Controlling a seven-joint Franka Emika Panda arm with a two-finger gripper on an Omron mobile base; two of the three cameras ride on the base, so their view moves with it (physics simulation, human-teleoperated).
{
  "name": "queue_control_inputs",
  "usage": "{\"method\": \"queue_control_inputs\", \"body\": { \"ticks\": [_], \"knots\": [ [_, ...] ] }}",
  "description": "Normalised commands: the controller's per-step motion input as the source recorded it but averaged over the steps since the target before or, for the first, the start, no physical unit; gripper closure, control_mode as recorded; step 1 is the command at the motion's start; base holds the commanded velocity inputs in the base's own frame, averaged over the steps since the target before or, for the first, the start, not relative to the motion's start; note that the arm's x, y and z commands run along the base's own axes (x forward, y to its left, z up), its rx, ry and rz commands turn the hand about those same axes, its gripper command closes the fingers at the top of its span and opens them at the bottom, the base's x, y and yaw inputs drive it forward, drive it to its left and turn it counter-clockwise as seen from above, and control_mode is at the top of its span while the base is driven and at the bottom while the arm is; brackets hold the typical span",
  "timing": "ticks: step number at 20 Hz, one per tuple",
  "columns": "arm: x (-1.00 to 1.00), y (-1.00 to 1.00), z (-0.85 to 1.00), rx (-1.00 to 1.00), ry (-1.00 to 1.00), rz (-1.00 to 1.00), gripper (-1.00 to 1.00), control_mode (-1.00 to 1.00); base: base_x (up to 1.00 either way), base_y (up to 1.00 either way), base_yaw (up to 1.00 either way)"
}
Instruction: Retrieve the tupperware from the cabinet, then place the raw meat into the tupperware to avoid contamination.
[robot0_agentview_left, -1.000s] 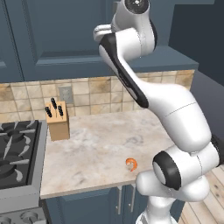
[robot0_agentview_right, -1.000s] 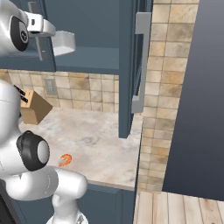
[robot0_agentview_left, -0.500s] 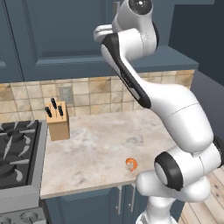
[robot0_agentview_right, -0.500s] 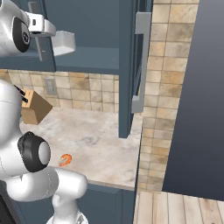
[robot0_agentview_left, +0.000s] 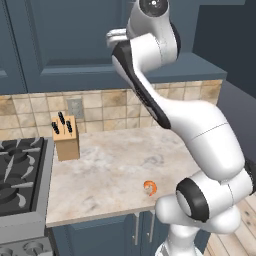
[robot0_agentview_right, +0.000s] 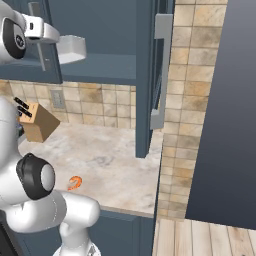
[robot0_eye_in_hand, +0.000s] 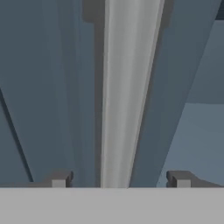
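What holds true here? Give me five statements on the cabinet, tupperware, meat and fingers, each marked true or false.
1. The tupperware sits on a shelf inside the cabinet. True.
2. The raw meat lies in the tupperware. False: it lies on the counter, near the front edge.
3. A silver bar handle stands between the fingers, which are apart. True.
4. Both cabinet doors are shut. False: one door stands open.
5. The knife block stands on the stove. False: it stands on the counter beside the stove.
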Motion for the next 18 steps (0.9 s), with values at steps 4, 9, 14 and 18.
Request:
{"method": "queue_control_inputs", "body": {
  "ticks": [4,9,14,18],
  "knots": [
    [-0.57,0.22,-0.03,-0.05,0.06,-0.19,1.0,-1.0,0.0,0.0,0.0],
    [-0.68,0.29,-0.07,-0.05,0.04,-0.19,1.0,-1.0,0.0,0.0,0.0],
    [-0.69,0.3,-0.08,-0.05,0.04,-0.19,1.0,-1.0,0.0,0.0,0.0],
    [-0.73,0.36,-0.1,-0.04,0.05,-0.18,1.0,-1.0,0.0,0.0,0.0]
  ]
}}
